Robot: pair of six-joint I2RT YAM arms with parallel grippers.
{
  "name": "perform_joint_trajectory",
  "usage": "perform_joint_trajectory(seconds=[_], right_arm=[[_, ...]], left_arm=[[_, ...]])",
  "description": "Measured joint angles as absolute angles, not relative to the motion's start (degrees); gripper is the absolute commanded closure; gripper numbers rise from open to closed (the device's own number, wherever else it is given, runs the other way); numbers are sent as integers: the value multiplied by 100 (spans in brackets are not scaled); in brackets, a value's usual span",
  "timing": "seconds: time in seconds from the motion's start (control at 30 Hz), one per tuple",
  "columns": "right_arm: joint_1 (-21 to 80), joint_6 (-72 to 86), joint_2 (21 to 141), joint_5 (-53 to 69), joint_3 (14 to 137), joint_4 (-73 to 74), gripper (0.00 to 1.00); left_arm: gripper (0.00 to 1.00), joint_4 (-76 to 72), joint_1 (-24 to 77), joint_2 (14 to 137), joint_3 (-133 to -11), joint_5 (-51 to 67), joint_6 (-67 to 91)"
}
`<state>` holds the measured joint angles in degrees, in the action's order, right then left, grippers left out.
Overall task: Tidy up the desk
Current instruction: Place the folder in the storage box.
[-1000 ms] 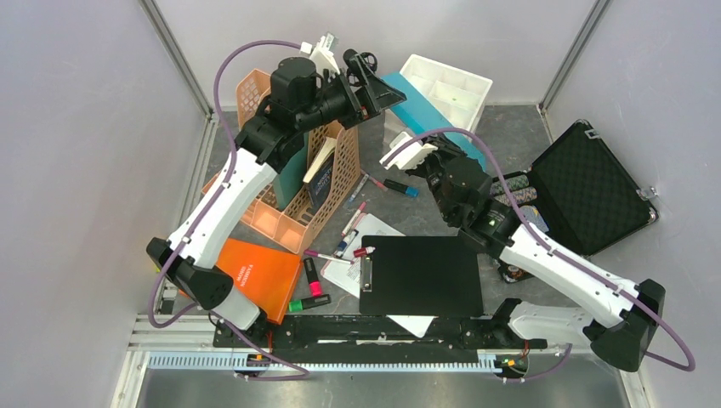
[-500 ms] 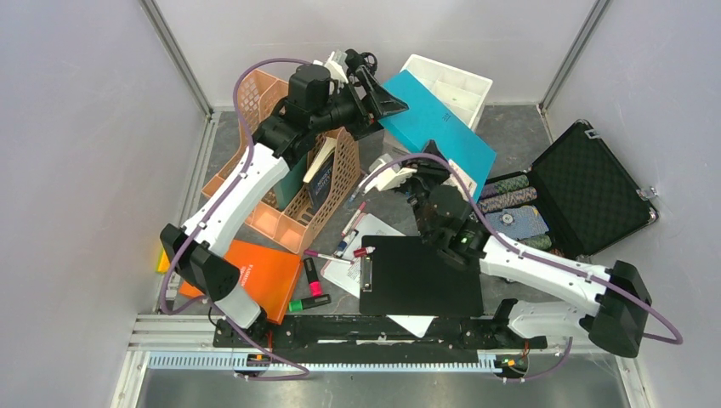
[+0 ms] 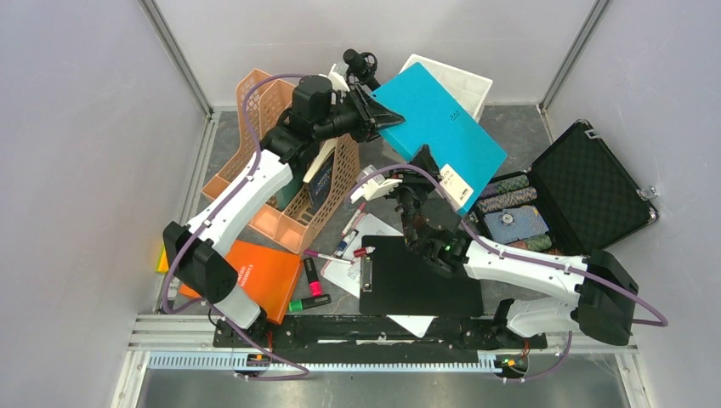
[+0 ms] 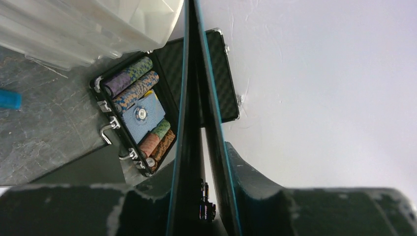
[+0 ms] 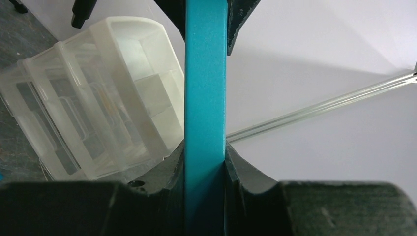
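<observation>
A teal book (image 3: 438, 119) hangs above the dark stone-patterned desk (image 3: 519, 136), tilted, with its cover facing up. My left gripper (image 3: 378, 115) is shut on the book's left corner. In the left wrist view the book (image 4: 192, 88) runs edge-on between the fingers of the left gripper (image 4: 199, 157), its covers slightly parted. My right gripper (image 3: 414, 174) is shut on the book's lower edge. In the right wrist view the teal edge (image 5: 205, 73) fills the right gripper (image 5: 205, 147), and both fingers press on it.
An orange file rack (image 3: 289, 195) with books stands under the left arm. A white compartment box (image 3: 463, 81) sits at the back. An open black case (image 3: 587, 187) with poker chips lies right. A black clipboard (image 3: 421, 276), papers, markers (image 3: 316, 285) and an orange notebook (image 3: 259, 272) lie in front.
The right arm tilted the teal book, turning its cover up. The left gripper went from wide open to shut on the book's corner.
</observation>
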<state>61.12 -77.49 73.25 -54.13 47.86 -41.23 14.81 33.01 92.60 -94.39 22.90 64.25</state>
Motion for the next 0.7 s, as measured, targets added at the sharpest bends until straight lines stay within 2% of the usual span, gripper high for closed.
perform_joint_trajectory(seconds=[0.1, 0.2, 0.27, 0.5, 0.7], right_arm=[[6125, -7808, 7317, -5398, 4786, -4174, 57], [6130, -7697, 7288, -5347, 4786, -4025, 34], [6125, -7498, 7183, -5275, 4786, -3806, 23], [5887, -6130, 6829, -4703, 4945, -2255, 5], [5083, -4381, 6396, -2762, 5627, -362, 3]], left_arm=[[98, 1376, 3234, 9201, -9365, 2338, 6434], [98, 1288, 3109, 9170, -9244, 2482, 6431], [98, 1221, 2912, 9159, -9131, 2663, 6438], [98, 891, 2287, 9126, -9052, 3041, 6451], [98, 670, 2154, 9045, -9135, 3361, 6219]])
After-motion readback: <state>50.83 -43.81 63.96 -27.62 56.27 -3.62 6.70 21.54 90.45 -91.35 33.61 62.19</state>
